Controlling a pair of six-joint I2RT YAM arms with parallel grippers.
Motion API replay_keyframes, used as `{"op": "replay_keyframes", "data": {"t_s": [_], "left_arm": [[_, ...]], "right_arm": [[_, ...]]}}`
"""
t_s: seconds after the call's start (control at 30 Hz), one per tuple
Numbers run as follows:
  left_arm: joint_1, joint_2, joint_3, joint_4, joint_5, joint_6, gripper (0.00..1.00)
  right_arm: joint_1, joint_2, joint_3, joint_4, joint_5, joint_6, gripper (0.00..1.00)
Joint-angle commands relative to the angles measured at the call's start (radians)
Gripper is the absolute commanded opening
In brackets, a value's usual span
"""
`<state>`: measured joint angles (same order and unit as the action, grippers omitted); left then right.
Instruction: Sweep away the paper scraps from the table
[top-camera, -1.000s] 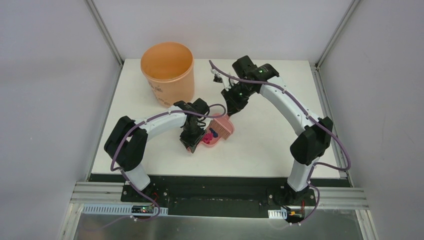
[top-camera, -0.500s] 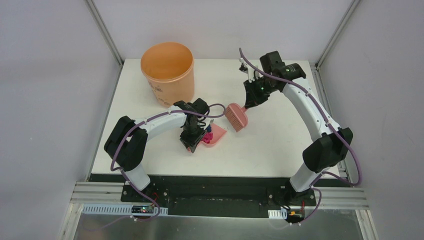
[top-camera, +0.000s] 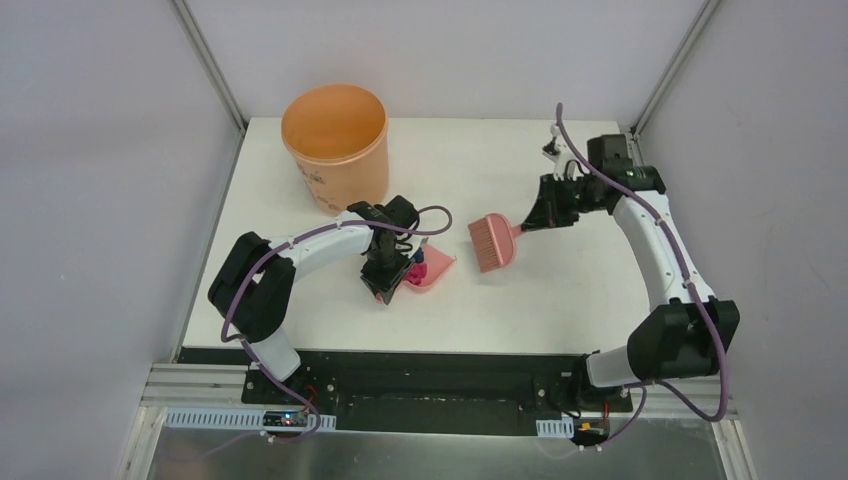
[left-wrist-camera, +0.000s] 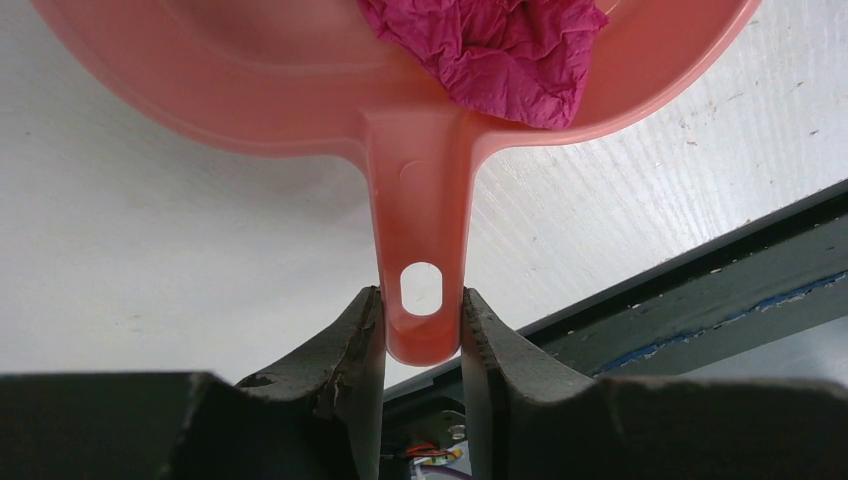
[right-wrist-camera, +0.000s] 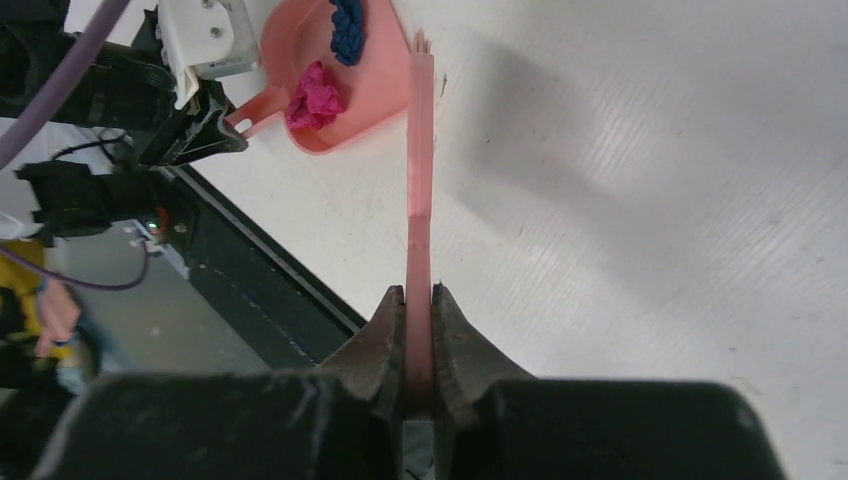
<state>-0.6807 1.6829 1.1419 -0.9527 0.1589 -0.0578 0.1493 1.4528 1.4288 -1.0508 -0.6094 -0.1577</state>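
- A smooth, round orange plastic bucket (top-camera: 335, 145) stands at the upper left of the overhead view, on the matte white counter (top-camera: 560, 290).
- Left of centre, the left hand (left-wrist-camera: 420, 300) pinches the flat, holed handle of the glossy pink dustpan (left-wrist-camera: 250, 90).
- The paper scraps (left-wrist-camera: 490, 50) lie inside the pan: one crinkled magenta wad and one dark blue wad (right-wrist-camera: 347, 30).
- Right of centre, the right hand (right-wrist-camera: 418, 295) pinches the thin handle of the pink brush (top-camera: 490, 243), whose fan-shaped head is just right of the pan.

Plain pale grey walls (top-camera: 90, 200) meet at slanting aluminium posts (top-camera: 208, 62) under even light
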Motion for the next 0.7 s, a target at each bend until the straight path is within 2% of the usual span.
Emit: {"op": "replay_keyframes", "data": {"t_s": [0.0,0.13,0.27,0.5,0.67], "left_arm": [[-0.012,-0.053,0.006,0.041,0.005,0.012,0.0],[-0.022,-0.079,-0.003,0.058,-0.004,0.008,0.0],[-0.03,-0.082,0.0,0.066,-0.036,-0.006,0.0],[-0.092,-0.153,0.032,0.078,-0.14,-0.046,0.0],[-0.105,-0.176,0.113,0.024,-0.193,-0.039,0.0]], "right_arm": [[-0.103,-0.114,-0.189,0.167,-0.273,0.112,0.0],[-0.148,-0.188,-0.322,0.251,-0.406,0.144,0.0],[-0.148,-0.147,-0.395,0.248,-0.514,0.131,0.0],[-0.168,-0.048,-0.419,0.103,-0.531,-0.074,0.0],[-0.205,0.021,-0.34,-0.042,-0.551,-0.203,0.0]]}}
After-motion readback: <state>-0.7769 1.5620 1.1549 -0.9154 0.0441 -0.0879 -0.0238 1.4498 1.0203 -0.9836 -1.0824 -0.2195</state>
